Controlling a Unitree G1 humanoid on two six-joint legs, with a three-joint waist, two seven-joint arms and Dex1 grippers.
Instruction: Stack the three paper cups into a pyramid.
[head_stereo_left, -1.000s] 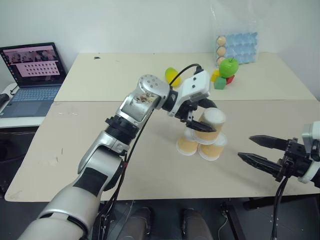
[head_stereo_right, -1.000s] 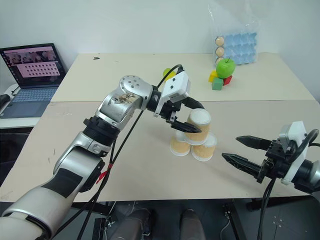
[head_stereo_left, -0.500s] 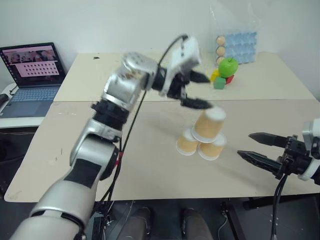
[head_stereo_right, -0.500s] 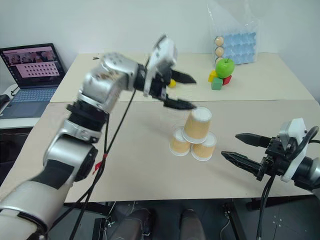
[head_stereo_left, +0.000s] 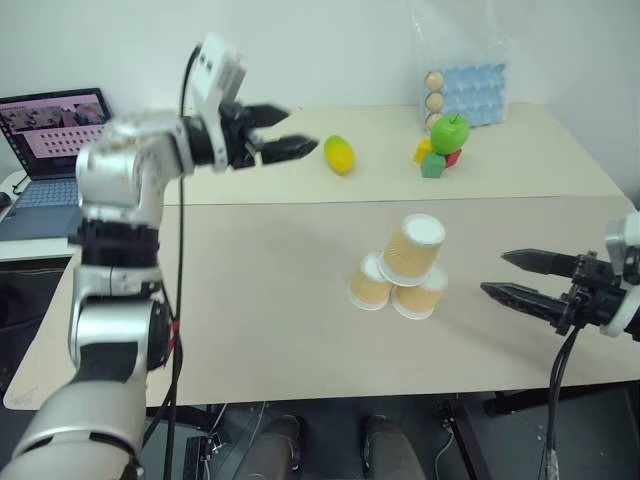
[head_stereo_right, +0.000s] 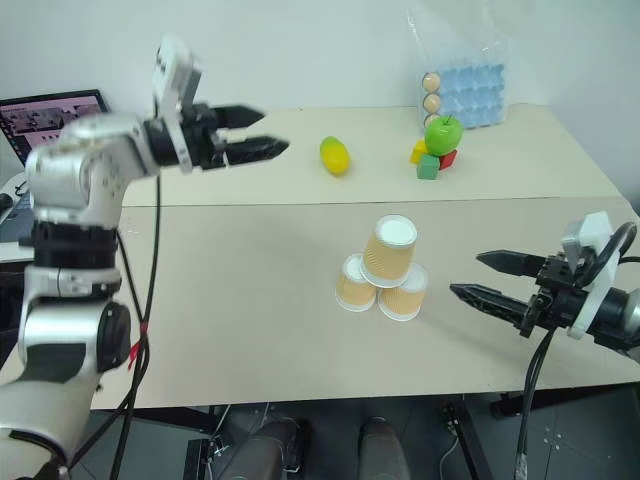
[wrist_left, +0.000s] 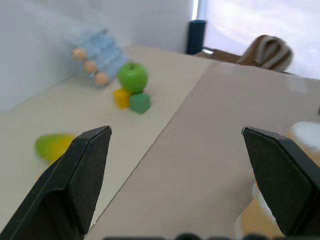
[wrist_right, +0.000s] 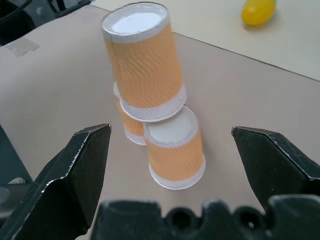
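The three paper cups (head_stereo_left: 402, 270) stood upside down as the pyramid (wrist_right: 152, 120) on the tabletop (head_stereo_left: 250, 300): two touching at the base, the third resting tilted on top. The right pincer (head_stereo_left: 520, 278) hovered just beside the stack with its fingers spread, empty, pointing at it. The left pincer (head_stereo_left: 285, 132) was raised well apart from the cups, also spread and empty, near a yellow-green fruit (head_stereo_left: 339, 155).

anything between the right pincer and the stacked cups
Nothing: in the right eye view only bare table separates the open right pincer from the stacked cups.
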